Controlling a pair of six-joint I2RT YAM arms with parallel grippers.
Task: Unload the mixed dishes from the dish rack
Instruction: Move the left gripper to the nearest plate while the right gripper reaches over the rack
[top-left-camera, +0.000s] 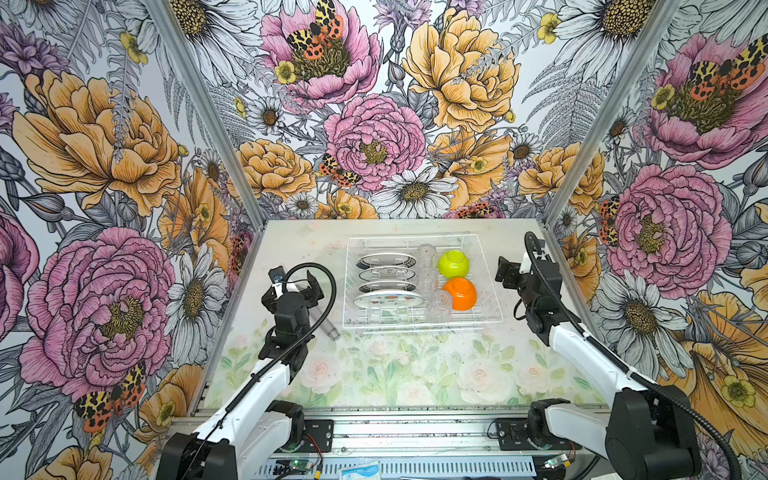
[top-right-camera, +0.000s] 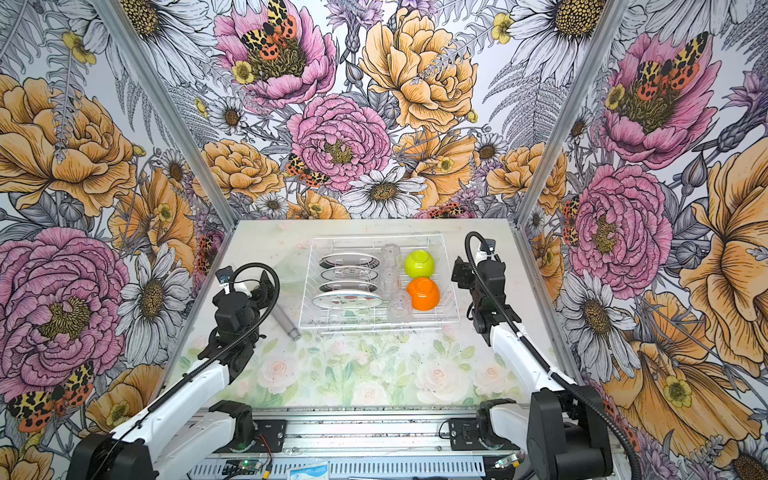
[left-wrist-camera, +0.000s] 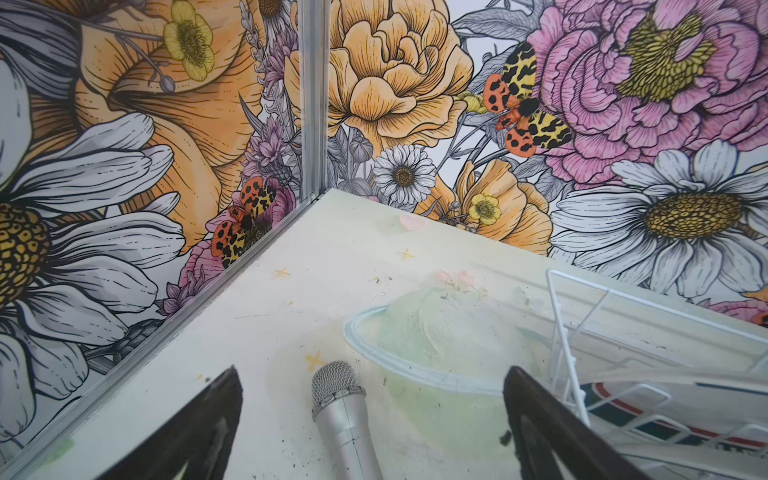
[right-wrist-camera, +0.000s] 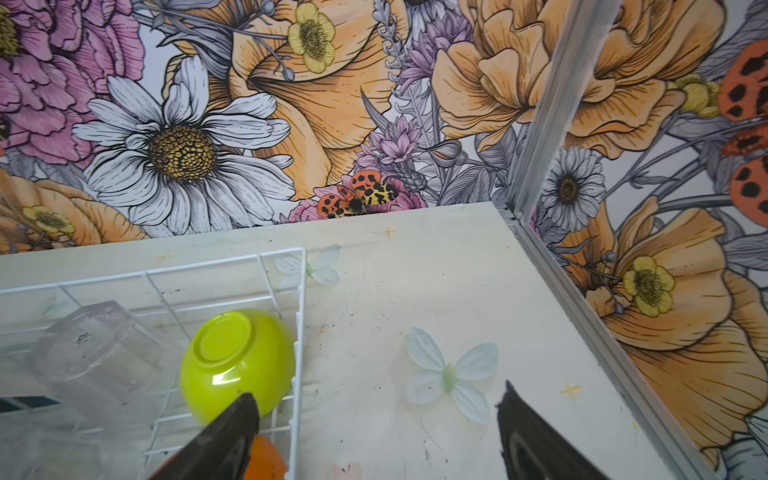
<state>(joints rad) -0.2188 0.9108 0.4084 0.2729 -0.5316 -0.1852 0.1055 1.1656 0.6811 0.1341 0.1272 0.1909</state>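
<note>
Task barely started: all nine dishes sat in the dish rack (top-left-camera: 487, 286), none out yet. Four plates (top-left-camera: 386, 274) stood in slots on rack's left half. Three clear tumblers (top-left-camera: 428, 277) ran down its middle. Lime bowl (top-left-camera: 453, 263) & orange bowl (top-left-camera: 459, 294) lay bottoms-up on rack's right side, lime at the far end. L claw (top-left-camera: 291, 289) hung just left of rack, jaws wide, nothing held, above a microphone (left-wrist-camera: 340, 407) lying beside the rack. R claw (top-left-camera: 505, 274) was just right of rack, nearest the lime bowl, jaws spread, also empty. Left to do: everything, i.e. 4 plates, 3 tumblers, 2 bowls.
</note>
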